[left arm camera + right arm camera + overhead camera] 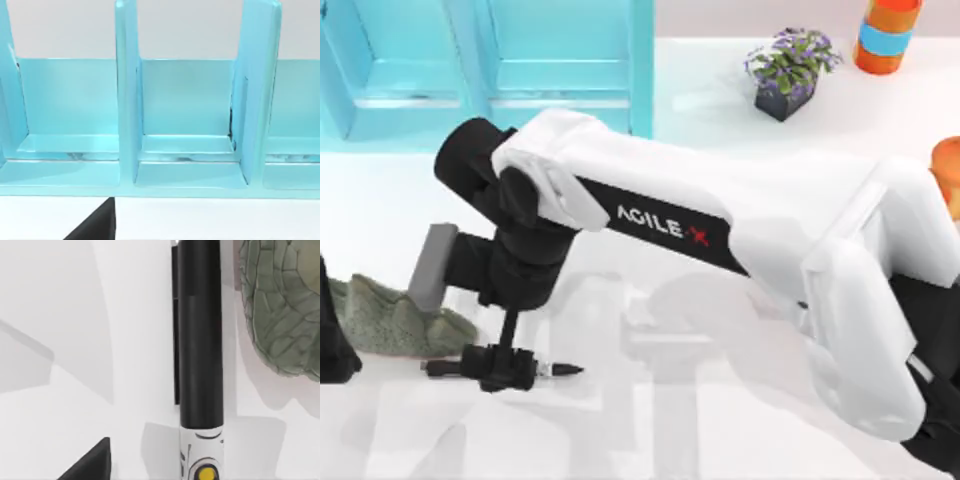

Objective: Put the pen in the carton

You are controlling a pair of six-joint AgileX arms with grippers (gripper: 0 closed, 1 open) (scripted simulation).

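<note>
Right arm reaches across the table from the top view's right side, its right gripper down over the pen, which lies flat on the white table just in front of the grey-green rock. The gripper's black fingers sit around the pen's middle, but they are open, not clamped on it; the pointed black tip sticks out away from the rock's side, the other end pokes out the opposite side. In the right wrist view the pen shows as a black barrel with a white printed section and a yellow dot, the rock just beside it but not touching. The blue carton stands behind the rock, well apart from the pen. In the left wrist view the carton shows open compartments split by upright dividers. Left gripper: cannot tell whether open or closed. A potted plant and orange cup stand far from the rock.
</note>
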